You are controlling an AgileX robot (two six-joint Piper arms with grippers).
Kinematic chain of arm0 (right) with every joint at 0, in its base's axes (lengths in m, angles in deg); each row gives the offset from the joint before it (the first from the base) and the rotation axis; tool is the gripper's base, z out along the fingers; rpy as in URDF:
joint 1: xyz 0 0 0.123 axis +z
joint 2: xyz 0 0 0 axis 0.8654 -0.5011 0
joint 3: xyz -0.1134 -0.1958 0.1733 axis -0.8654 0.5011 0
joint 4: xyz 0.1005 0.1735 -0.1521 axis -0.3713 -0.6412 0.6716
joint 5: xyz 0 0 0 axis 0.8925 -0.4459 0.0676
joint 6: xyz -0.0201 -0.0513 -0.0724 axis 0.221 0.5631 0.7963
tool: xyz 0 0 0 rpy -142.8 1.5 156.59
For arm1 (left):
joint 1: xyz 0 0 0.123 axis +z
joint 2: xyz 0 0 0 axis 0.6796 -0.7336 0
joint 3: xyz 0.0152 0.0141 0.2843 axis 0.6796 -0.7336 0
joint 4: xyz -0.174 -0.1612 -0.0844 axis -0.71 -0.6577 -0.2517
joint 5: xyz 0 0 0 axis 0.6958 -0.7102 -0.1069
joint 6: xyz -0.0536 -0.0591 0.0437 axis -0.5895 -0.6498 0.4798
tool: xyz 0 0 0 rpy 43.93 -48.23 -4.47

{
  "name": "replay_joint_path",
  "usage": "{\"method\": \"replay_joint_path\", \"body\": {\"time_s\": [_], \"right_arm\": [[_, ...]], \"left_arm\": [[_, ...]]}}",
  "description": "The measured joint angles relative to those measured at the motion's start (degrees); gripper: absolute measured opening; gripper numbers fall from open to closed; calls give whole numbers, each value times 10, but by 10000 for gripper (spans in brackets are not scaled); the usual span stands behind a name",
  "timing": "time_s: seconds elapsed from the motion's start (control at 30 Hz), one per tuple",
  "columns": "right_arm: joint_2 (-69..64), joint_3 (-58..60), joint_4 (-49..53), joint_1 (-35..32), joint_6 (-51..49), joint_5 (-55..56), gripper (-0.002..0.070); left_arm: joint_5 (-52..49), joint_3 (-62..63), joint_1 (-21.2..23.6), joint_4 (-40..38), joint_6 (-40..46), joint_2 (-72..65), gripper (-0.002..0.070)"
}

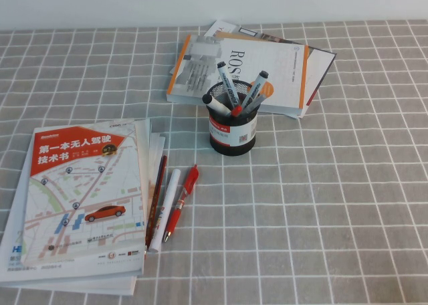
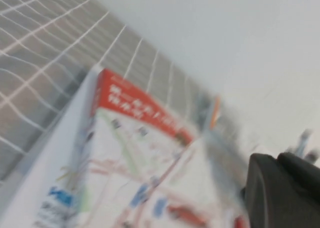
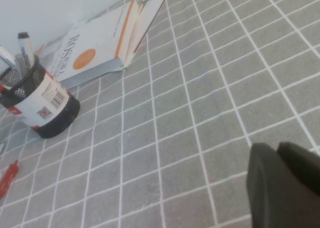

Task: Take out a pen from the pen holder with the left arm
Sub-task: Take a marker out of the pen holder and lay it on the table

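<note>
A black mesh pen holder (image 1: 232, 128) with a red and white label stands mid-table and holds several markers (image 1: 231, 91). It also shows in the right wrist view as the pen holder (image 3: 42, 105). Neither arm appears in the high view. My left gripper (image 2: 276, 160) is shut and empty, hovering over the map-cover book (image 2: 135, 153), well away from the holder; that view is smeared by motion. My right gripper (image 3: 276, 148) is shut with nothing in it, above bare tablecloth to the right of the holder.
The map-cover book (image 1: 80, 191) lies front left on a stack. Beside it lie a dark red pencil (image 1: 156, 198), a white pen (image 1: 165, 208) and a red pen (image 1: 180, 201). A white and orange book (image 1: 247, 67) lies behind the holder on another book.
</note>
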State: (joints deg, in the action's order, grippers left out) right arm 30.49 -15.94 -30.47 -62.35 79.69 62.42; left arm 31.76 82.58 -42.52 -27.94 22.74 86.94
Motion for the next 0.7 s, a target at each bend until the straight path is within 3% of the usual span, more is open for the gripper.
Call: {"method": "replay_joint_path", "body": {"time_s": [0.2, 0.6, 0.7], "right_arm": [[0, 0, 0, 0, 0, 0, -13], [0, 0, 0, 0, 0, 0, -12], [0, 0, 0, 0, 0, 0, -13]], "left_arm": [[56, 0, 0, -71, -12, 0, -3], [64, 0, 0, -77, -8, 0, -3], [17, 4, 0, -77, 20, 0, -3]]}}
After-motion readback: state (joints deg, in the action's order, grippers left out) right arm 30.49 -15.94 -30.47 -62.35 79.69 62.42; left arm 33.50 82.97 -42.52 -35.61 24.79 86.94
